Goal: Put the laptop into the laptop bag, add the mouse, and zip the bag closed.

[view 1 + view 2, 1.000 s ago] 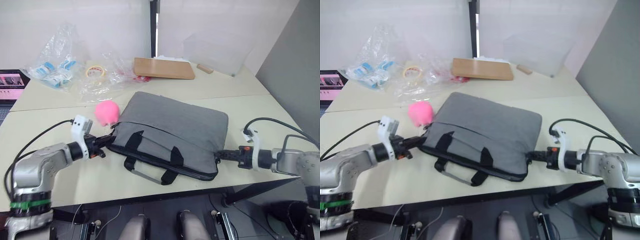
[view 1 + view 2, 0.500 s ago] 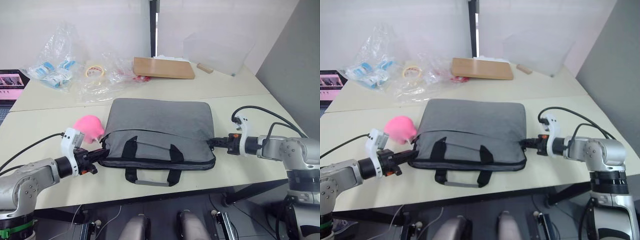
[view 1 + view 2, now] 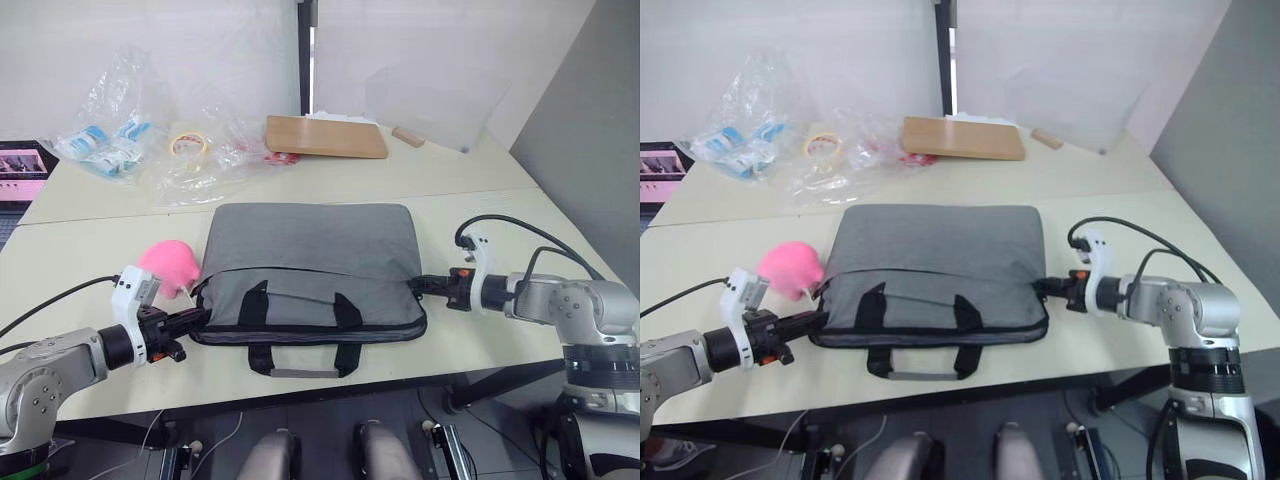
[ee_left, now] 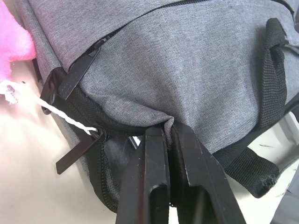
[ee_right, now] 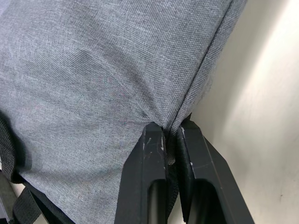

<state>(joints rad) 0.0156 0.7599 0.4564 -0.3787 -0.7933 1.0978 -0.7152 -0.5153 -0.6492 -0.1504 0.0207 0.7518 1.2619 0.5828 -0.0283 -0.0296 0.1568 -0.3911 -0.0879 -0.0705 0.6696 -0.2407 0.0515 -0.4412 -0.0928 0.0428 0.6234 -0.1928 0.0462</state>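
The flat grey fabric laptop bag (image 3: 310, 270) was turned since 1 s ago: it now lies square to the front edge of the table (image 3: 470, 185), handles toward the robot. The left gripper (image 4: 167, 131) and right gripper (image 5: 171, 130) each stay pinched on a bag corner. The zipper is partly open near the left corner, so zipping is probably next.

Office or lab: pale desks (image 3: 330, 190), white partition panels (image 3: 150, 50), lit laptop screen (image 3: 22, 160).

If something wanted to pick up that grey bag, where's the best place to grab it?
Probably the black strap handles on the laptop bag, approached from the near table edge: they loop out flat toward the robot, free of the bag's body. Both grippers, left and right, pinch the fabric at its end corners.
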